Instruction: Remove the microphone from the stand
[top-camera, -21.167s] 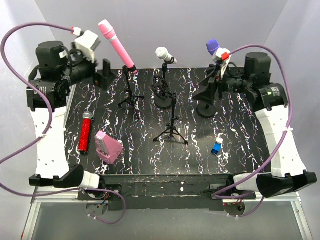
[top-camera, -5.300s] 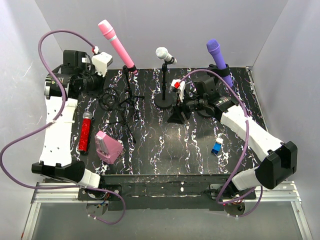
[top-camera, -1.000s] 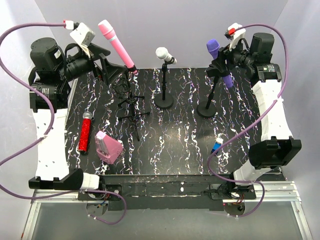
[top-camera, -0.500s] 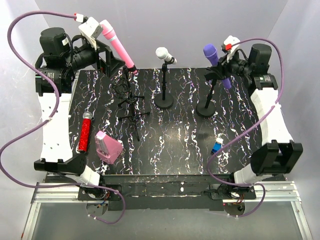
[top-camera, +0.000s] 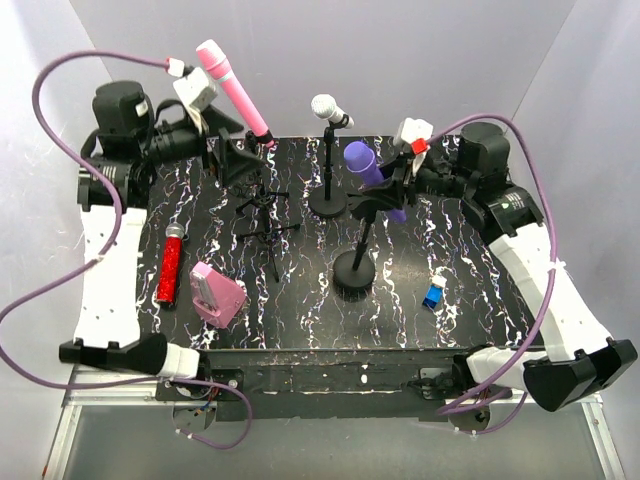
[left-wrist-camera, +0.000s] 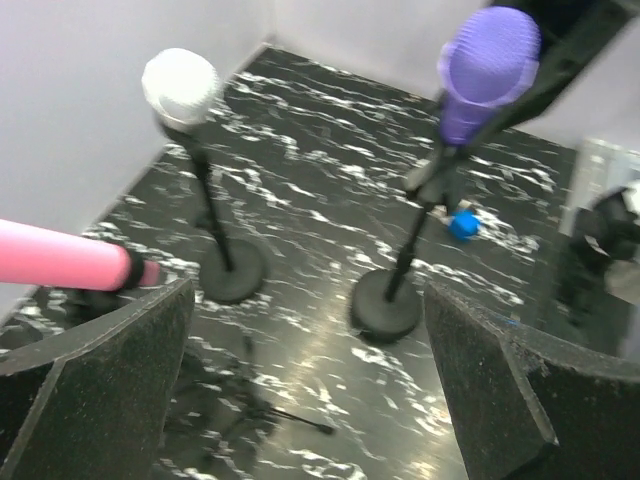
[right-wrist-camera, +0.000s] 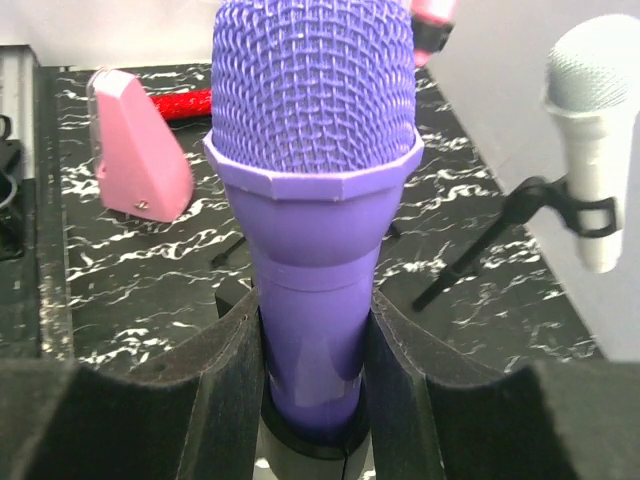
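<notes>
Item: purple microphone (right-wrist-camera: 312, 200), seated in black stand (top-camera: 354, 272) mid-tabletop (top-camera: 400, 320), body clamped by right claw (right-wrist-camera: 312, 335). Behind stand: white microphone (top-camera: 330, 108). Right of stand: small blue object (top-camera: 434, 295). Far left of stand: left claw (top-camera: 232, 158), spread wide, empty.

The left end effector (left-wrist-camera: 306, 300) gapes wide, a white microphone (left-wrist-camera: 180, 88) and a purple microphone (left-wrist-camera: 485, 70) beyond it.

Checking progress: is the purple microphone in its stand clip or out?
In: the purple microphone's handle sits in the black clip of the stand, with the right gripper closed on it.
</notes>
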